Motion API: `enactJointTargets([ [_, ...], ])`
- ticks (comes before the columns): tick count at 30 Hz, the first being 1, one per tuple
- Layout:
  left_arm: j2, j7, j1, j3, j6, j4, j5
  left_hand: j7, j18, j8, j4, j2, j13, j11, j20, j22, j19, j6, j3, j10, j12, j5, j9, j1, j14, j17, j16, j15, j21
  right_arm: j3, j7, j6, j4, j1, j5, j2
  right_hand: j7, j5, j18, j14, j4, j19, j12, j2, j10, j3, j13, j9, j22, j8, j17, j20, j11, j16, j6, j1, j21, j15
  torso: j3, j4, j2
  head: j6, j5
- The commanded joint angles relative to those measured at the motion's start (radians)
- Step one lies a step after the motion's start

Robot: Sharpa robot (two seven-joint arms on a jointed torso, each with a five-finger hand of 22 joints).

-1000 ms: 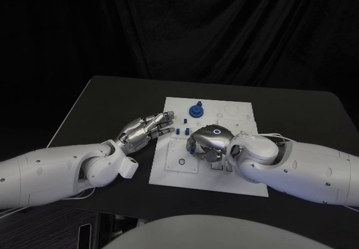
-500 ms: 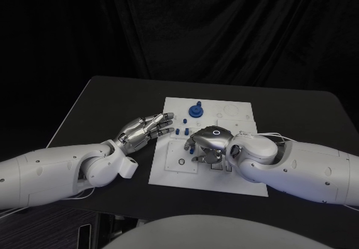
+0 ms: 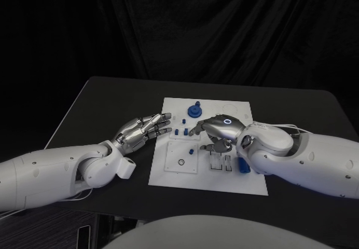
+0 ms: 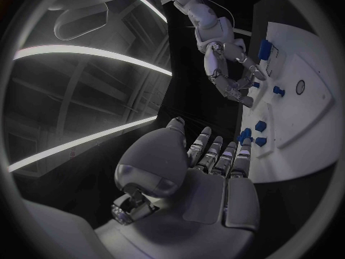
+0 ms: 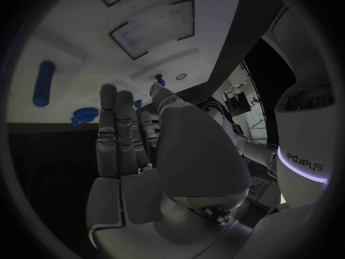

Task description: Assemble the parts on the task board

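Nearest us, a long blue part lies flat on the task board, just beside the right forearm. A little further out, the right hand hovers over the board's middle, fingers loosely spread, nothing in them as far as I can see. The left hand waits at the board's left edge, fingers straight, holding nothing. Small blue parts sit between the hands, and the round blue part stands at the far end. My call: choose one piece, descend squarely, pinch low, and steady the board with the left.
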Motion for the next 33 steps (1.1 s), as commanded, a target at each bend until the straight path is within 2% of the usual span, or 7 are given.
enactJointTargets([
  [1,-0.001,0.128,-0.001,0.001,0.005,0.002,0.005,0.002,-0.012,0.004,-0.004,0.003,-0.001,-0.007,0.002,-0.001,0.006,0.005,0.005,-0.002,-0.005,0.006,0.001,0.011,-0.002,0.001,0.003,0.006,0.004,0.001,-0.033,-0.038,0.025,0.035,0.042,-0.034,0.014,0.008,-0.02,0.05,0.009,0.037,-0.022,0.002,0.023,-0.007,-0.018,-0.01,0.021,-0.007,0.068,0.0,0.001,0.051,0.016,0.012,0.057,0.0,-0.0005,0.0001,0.0,0.0,-0.006],
  [6,-0.001,0.128,-0.001,0.001,0.003,0.002,0.005,0.002,-0.012,0.004,-0.004,0.003,-0.001,-0.007,0.002,-0.001,0.006,0.004,0.005,-0.001,-0.004,0.007,0.001,0.011,-0.002,0.001,0.003,0.006,0.004,0.001,-0.056,-0.029,0.058,0.067,0.055,-0.094,0.024,0.01,-0.026,0.078,0.016,0.063,-0.049,0.004,0.036,-0.008,-0.037,-0.019,0.04,-0.008,0.109,-0.001,0.001,0.081,0.036,0.016,0.105,-0.002,-0.0008,0.0006,-0.001,0.0,-0.012],
  [12,0.0,0.128,-0.001,0.001,0.003,0.003,0.005,0.002,-0.012,0.004,-0.004,0.003,-0.001,-0.007,0.002,-0.001,0.006,0.004,0.005,-0.001,-0.004,0.007,0.001,0.011,-0.002,0.001,0.003,0.006,0.004,-0.004,-0.066,-0.027,0.064,0.078,0.06,-0.152,0.033,0.015,-0.027,0.083,0.022,0.071,-0.079,0.009,0.074,-0.005,-0.061,-0.028,0.052,-0.002,0.111,-0.003,-0.002,0.081,0.076,0.025,0.112,-0.005,-0.001,0.0023,0.001,0.0,-0.016],
  [19,-0.003,0.128,-0.001,0.001,0.002,0.005,0.005,0.0,-0.012,0.003,-0.005,0.004,-0.001,-0.005,0.002,0.0,0.007,0.001,0.006,-0.001,-0.003,0.008,0.001,0.011,-0.002,0.001,0.004,0.006,0.004,-0.008,-0.073,-0.04,0.043,0.07,0.061,-0.188,0.03,0.012,-0.027,0.082,0.025,0.071,-0.082,0.009,0.094,-0.005,-0.066,-0.033,0.054,-0.004,0.11,-0.006,-0.006,0.079,0.083,0.026,0.109,-0.008,-0.0013,0.0013,0.0,0.0,-0.011],
  [26,-0.002,0.127,-0.001,0.001,0.001,0.005,0.005,-0.002,-0.012,0.002,-0.008,0.004,0.0,0.001,0.003,0.0,0.007,-0.005,0.009,0.0,-0.003,0.011,0.0,0.014,-0.002,0.001,0.004,0.006,0.004,-0.01,-0.075,-0.039,0.016,0.056,0.062,-0.195,0.027,-0.04,-0.027,0.083,0.051,0.071,-0.09,0.003,0.119,-0.02,-0.073,-0.045,0.058,-0.014,0.11,-0.008,-0.01,0.076,0.091,-0.002,0.103,-0.01,-0.0008,0.0007,0.0,0.0,-0.014],
  [28,0.0,0.127,-0.001,0.001,0.001,0.005,0.005,-0.002,-0.012,0.001,-0.009,0.004,0.0,0.003,0.003,0.0,0.008,-0.006,0.01,0.002,0.0,0.011,0.0,0.015,-0.002,0.001,0.004,0.005,0.004,-0.01,-0.073,-0.038,0.007,0.05,0.062,-0.191,0.029,-0.048,-0.028,0.084,0.053,0.073,-0.09,0.004,0.123,-0.021,-0.074,-0.047,0.058,-0.014,0.112,-0.008,-0.01,0.077,0.094,-0.006,0.105,-0.01,-0.0012,0.0013,0.001,0.0,-0.015],
  [33,0.003,0.127,-0.001,0.001,0.003,0.004,0.005,-0.001,-0.012,0.001,-0.01,0.005,0.0,0.003,0.003,0.001,0.008,-0.005,0.011,0.003,0.0,0.011,0.0,0.015,-0.002,0.001,0.004,0.005,0.004,-0.01,-0.065,-0.031,-0.008,0.038,0.072,-0.18,0.038,-0.06,-0.029,0.092,0.053,0.081,-0.086,0.009,0.151,-0.023,-0.074,-0.047,0.062,-0.005,0.119,-0.009,-0.014,0.081,0.123,-0.014,0.116,-0.012,0.0014,0.0003,0.002,0.0,-0.014],
])
